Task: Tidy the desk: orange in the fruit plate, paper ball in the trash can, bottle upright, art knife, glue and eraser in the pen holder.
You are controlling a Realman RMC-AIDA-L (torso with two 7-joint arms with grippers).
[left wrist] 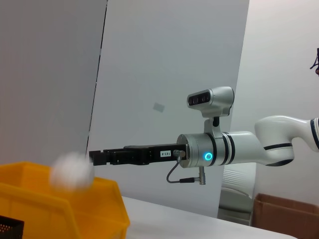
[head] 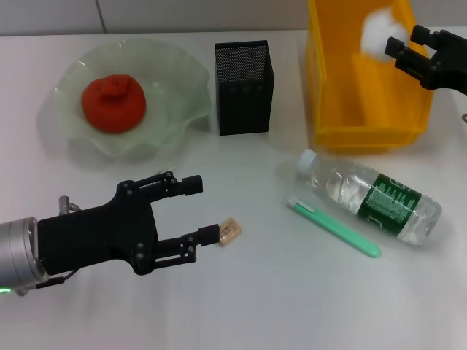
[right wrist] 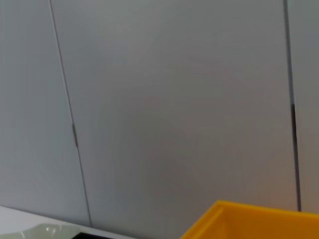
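Right gripper [head: 398, 51]: far right, level with the top of the trash can [head: 343, 109], fingers spread and holding nothing. Looks to me like it just let go.
Left gripper [head: 198, 211]: near left, well above the desk [head: 241, 306], jaws wide apart, one fingertip well above the eraser [head: 228, 232] but not pinching it.
Desk: plain white top, everything's sitting on it.
Trash can: yellow bin at the far right. The paper ball [head: 379, 29] is a blurry white blob at the bin's mouth, just beside the right gripper's fingers. The left wrist view shows it in the air above the rim, so I'd call that one basically done.
Fruit plate [head: 175, 95]: pale green wavy bowl at the far left with the orange [head: 114, 103] already inside. Done.
Bottle [head: 372, 197]: lying on its side, near right, white cap pointing towards the far left. Not done.
Pen holder [head: 244, 87]: black mesh cup in the far middle, between plate and bin. Can't see anything in it from here.
Green stick [head: 336, 227]: slim mint-green thing lying just beside the bottle, probably the art knife. Not put away.
Eraser: tiny tan block on the desk, near middle. I guess it's next up.
Glue: can't spot it anywhere.
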